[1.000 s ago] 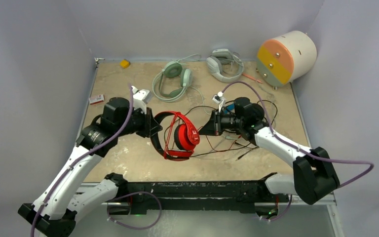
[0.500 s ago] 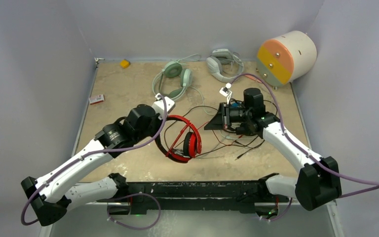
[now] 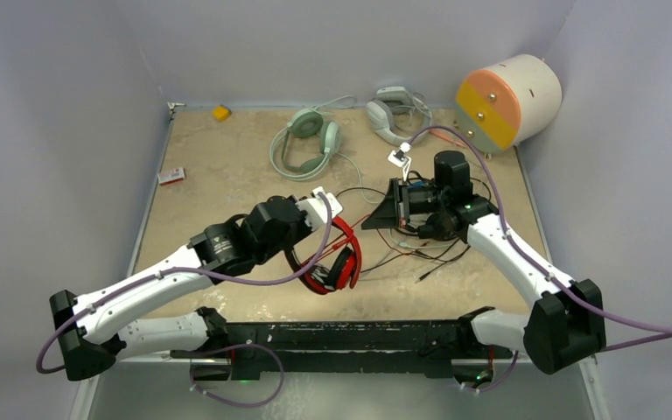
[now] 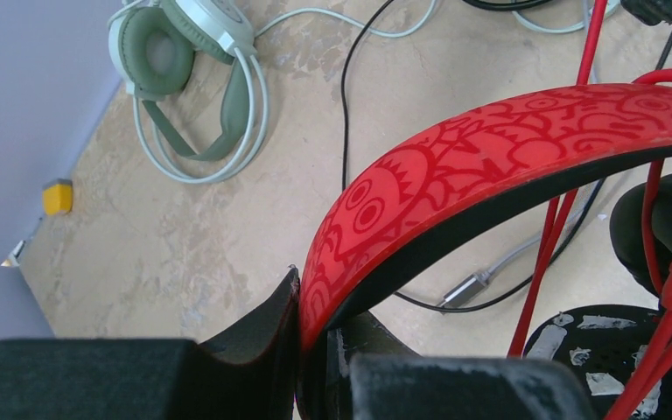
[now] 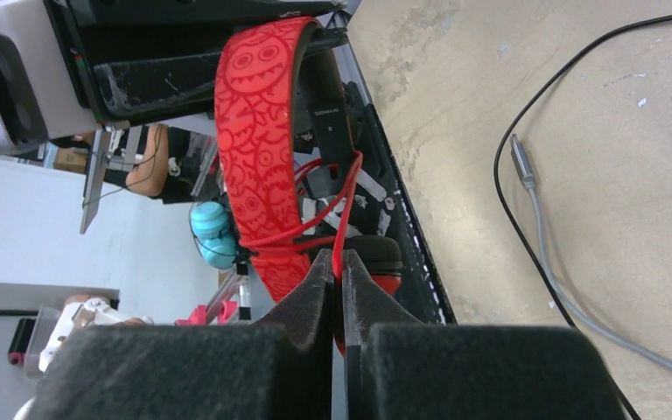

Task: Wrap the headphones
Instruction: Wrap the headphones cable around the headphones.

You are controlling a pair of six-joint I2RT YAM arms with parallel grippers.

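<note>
The red-and-black headphones point(image 3: 339, 259) stand tilted near the table's middle. My left gripper point(image 3: 304, 234) is shut on their patterned red headband point(image 4: 490, 149), which rises out of the jaws point(image 4: 315, 346) in the left wrist view. The right gripper point(image 3: 373, 220) is shut on their thin red cable point(image 5: 339, 236). That cable runs from the gripper point(image 5: 339, 280) to the headband point(image 5: 254, 131), where red loops cross it. The mint-green headphones point(image 3: 305, 144) lie flat at the back, seen also as mint-green headphones point(image 4: 194, 83) from the left wrist. A black headset with blue cups is mostly hidden under my right wrist.
A grey-white headset point(image 3: 395, 115) lies at the back beside a cream, orange and yellow drum point(image 3: 507, 99). Loose black cables point(image 3: 442, 252) and a silver plug point(image 4: 471, 285) sprawl under the right arm. A yellow block point(image 3: 220, 112) and a small red box point(image 3: 171, 176) sit left.
My left arm has swung right and forward, carrying and turning the red headphones toward the table's middle. The right gripper shifted slightly right and back, still gripping the red cable.
</note>
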